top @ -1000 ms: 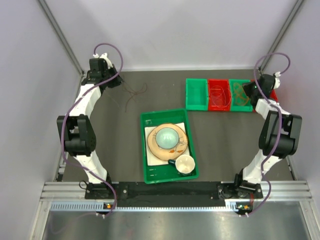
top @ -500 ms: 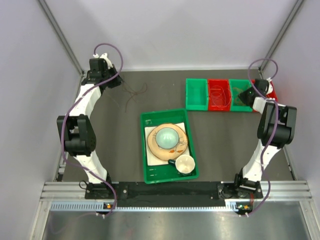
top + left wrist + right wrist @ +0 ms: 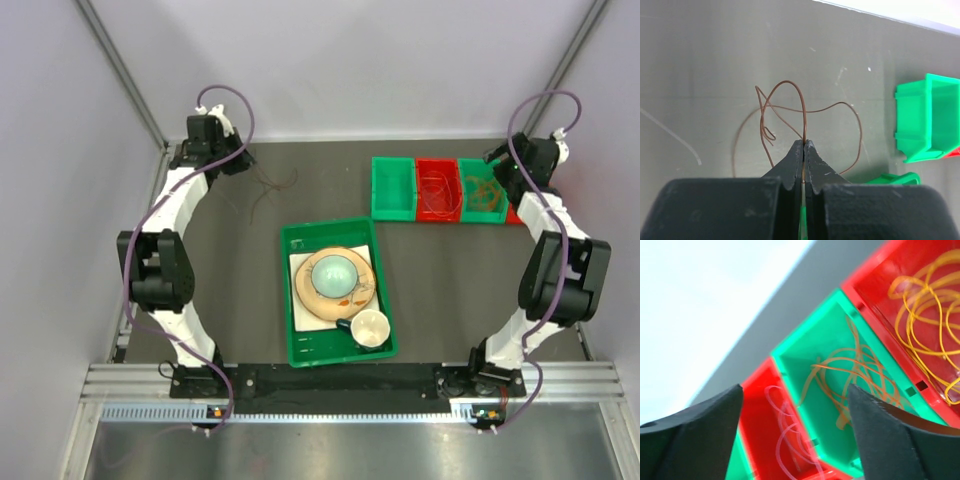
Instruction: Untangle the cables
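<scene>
A thin brown cable (image 3: 804,120) hangs in loose loops above the dark table, and my left gripper (image 3: 804,142) is shut on one raised loop of it. From above, that gripper (image 3: 237,166) sits at the far left with the cable (image 3: 266,186) trailing to its right. My right gripper (image 3: 795,390) hangs open and holds nothing, above a green bin of orange cables (image 3: 860,372). To either side of that bin are a red bin with yellow cables (image 3: 925,300) and a red bin with pale pink cables (image 3: 785,425). In the top view the right gripper (image 3: 500,166) is at the far right.
A row of bins stands at the back right: an empty green one (image 3: 393,187), a red one (image 3: 437,188), a green one (image 3: 482,190). A green tray (image 3: 300,340) in the middle holds a plate, a bowl (image 3: 335,272) and a cup (image 3: 369,327). Walls close in on both sides.
My right gripper has opened and its arm has risen a little over the bins. The left gripper stays shut on the brown cable and has shifted only slightly.
</scene>
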